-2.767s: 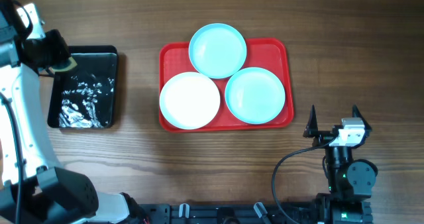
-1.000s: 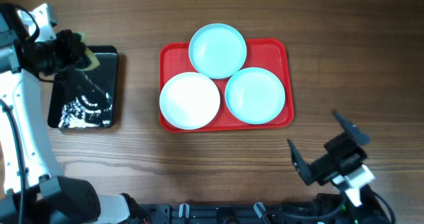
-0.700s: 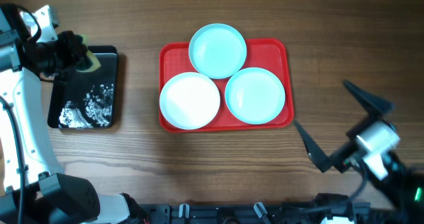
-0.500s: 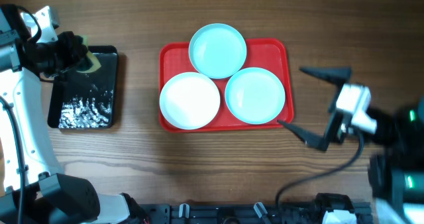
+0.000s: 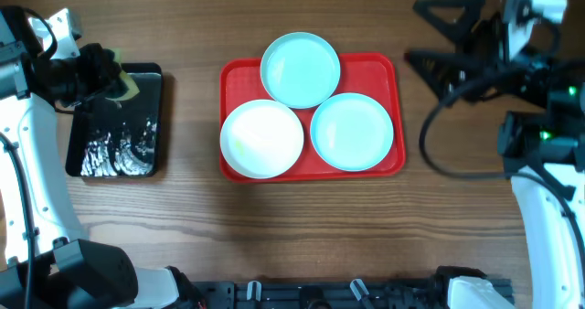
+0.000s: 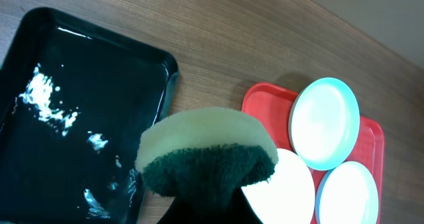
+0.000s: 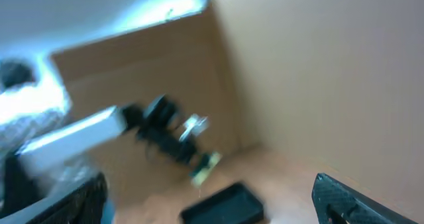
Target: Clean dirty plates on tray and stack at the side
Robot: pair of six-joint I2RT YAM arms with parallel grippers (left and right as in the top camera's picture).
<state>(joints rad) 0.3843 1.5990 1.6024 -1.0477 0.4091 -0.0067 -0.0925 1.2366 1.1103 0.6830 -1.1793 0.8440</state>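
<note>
Holding a yellow-and-green sponge (image 6: 207, 151) pinched between its closed fingers, the left gripper (image 5: 99, 71) hangs to the left of the red tray (image 5: 236, 82), over the far corner of a wet black tray (image 5: 157, 117). The right gripper (image 5: 441, 42) is spread wide and empty, just off the red tray's far right corner. All three dirty plates sit crowded together on the red tray: one turquoise plate (image 5: 300, 69) overhanging its far rim, the white plate (image 5: 262, 139) at its near left, and the second turquoise plate (image 5: 352, 131) at its near right. They look like light, stiff plastic with smooth faces, probably slippery once wet, so the raised rim is the likeliest hold, best on an edge overhanging the red tray. The soft sponge should squash under pressure.
</note>
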